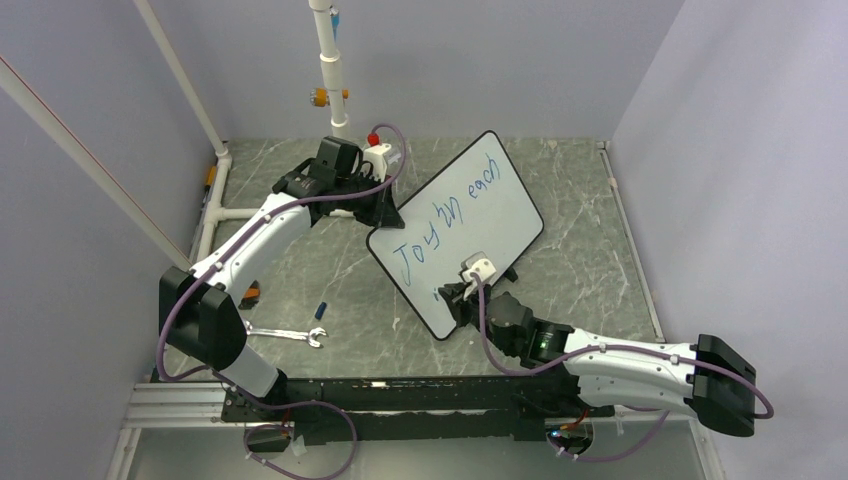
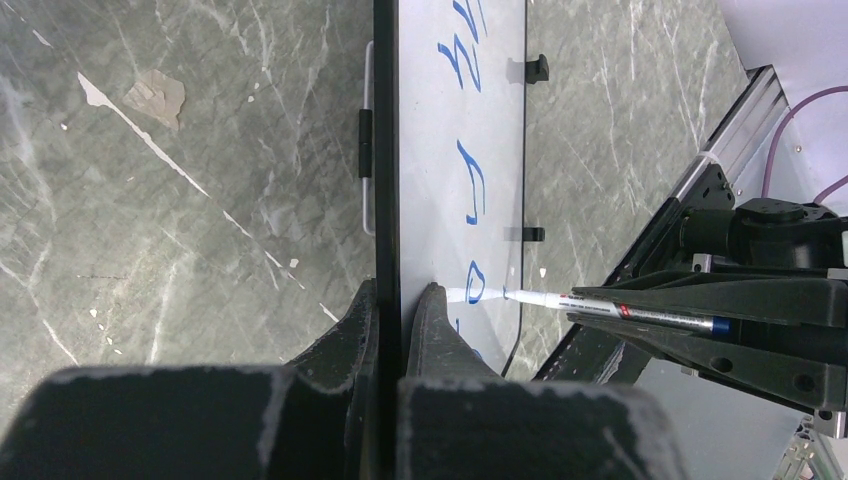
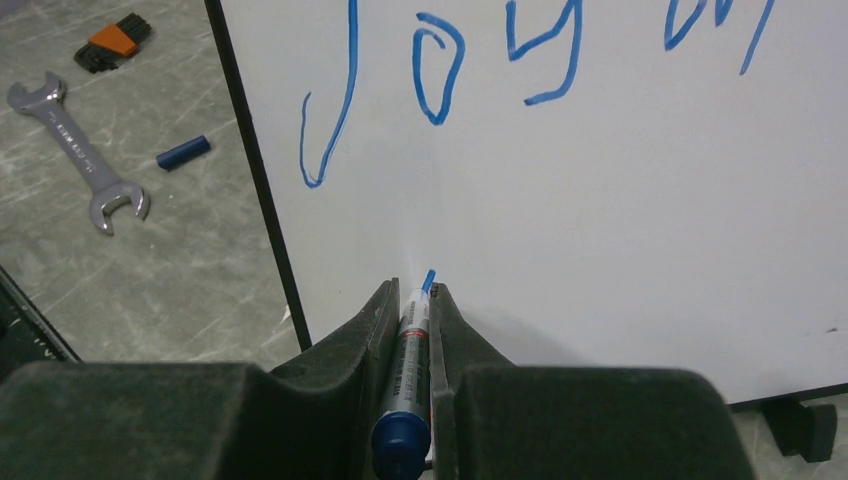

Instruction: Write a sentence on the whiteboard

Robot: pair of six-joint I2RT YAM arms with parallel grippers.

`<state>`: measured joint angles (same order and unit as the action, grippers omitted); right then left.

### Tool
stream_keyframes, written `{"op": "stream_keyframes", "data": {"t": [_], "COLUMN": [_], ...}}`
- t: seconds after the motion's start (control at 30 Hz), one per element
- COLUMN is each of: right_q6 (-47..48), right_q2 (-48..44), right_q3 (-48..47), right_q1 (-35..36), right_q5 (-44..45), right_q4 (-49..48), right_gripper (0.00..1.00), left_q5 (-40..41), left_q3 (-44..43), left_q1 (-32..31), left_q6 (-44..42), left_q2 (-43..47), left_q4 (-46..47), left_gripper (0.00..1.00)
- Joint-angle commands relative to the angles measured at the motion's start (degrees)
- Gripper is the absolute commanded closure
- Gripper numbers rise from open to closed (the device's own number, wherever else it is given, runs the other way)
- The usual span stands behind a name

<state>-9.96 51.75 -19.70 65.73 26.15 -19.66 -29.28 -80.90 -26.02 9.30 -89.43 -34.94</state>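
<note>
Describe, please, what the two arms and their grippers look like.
The left arm and right arm are white shells between bulky black joints, each trailed by a purple cable; the right shows a green light. The left gripper and right gripper are black tapering wedges.

The grey-green marbled table [image 1: 590, 260] carries, at its near left, an open-ended wrench [image 1: 285, 333], a small blue marker cap [image 1: 320, 308] just beyond it, and a black-and-orange hex key set [image 3: 110, 45] further left.
</note>
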Motion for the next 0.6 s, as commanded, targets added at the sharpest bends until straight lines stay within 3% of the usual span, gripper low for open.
{"op": "stream_keyframes", "data": {"t": [0.0, 0.23, 0.57], "right_q6": [2.5, 3.3, -1.1], "right_q2": [2.3, 3.8, -0.5], "right_q3": [-3.6, -4.8, -1.9], "right_q1": [0.3, 0.2, 0.2], "right_q5": [3.4, 8.5, 7.5], "right_q4": [-0.9, -0.2, 5.7], "right_gripper": [1.0, 1.0, 1.0], "left_q5": [18.9, 19.2, 19.2], "left_q3": [-0.1, -0.1, -0.1], "left_q1": [0.9, 0.9, 0.9], "left_q6": [-10.1, -10.0, -9.8], "left_q2": [-1.1, -0.8, -0.6], "left_q4": [-1.7, -1.7, -1.6], "left_gripper": [1.0, 1.0, 1.0]}}
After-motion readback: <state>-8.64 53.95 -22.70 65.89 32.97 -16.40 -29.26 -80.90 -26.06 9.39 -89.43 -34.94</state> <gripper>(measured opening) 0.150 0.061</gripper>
